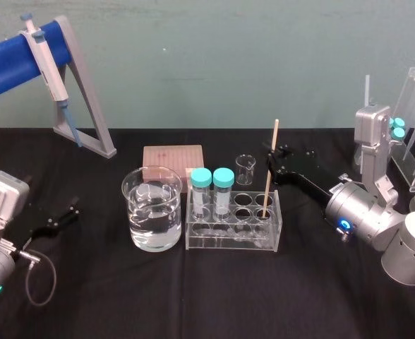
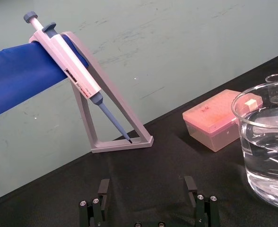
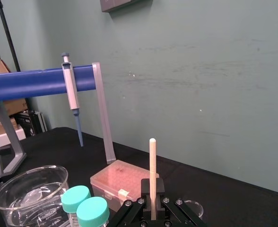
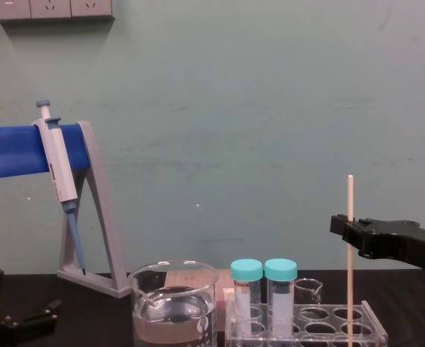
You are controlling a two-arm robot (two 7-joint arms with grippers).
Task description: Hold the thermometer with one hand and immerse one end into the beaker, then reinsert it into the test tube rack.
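Right gripper (image 1: pixel 271 157): slim, black, clenched on thin pale cream rod thermometer (image 1: pixel 267 189)
Thermometer: upright, foot in clear acrylic rack (image 1: pixel 232 241)
Left gripper (image 2: pixel 148 189): parked, spread wide

Thermometer (image 1: pixel 267 187) (image 4: pixel 349 289) (image 3: pixel 152 161), a thin pale cream rod, is standing almost upright and tilting slightly, its lower end sitting in a hole at the right end of the test tube rack (image 1: pixel 229 240) (image 4: pixel 306 325). Right gripper (image 1: pixel 271 164) (image 4: pixel 346 228) (image 3: pixel 152 208), slim and black on a silver wrist with a glowing blue ring, is clamping the rod partway up, above the rack. Rack, low clear acrylic, is sitting flat on the black table (image 1: pixel 193 296). Beaker (image 1: pixel 153 208) (image 4: pixel 173 303) (image 3: pixel 30 194) (image 2: pixel 266 146), wide clear glass with a pouring lip, is standing upright just beside the rack's left end, holding clear liquid to well over half its height.
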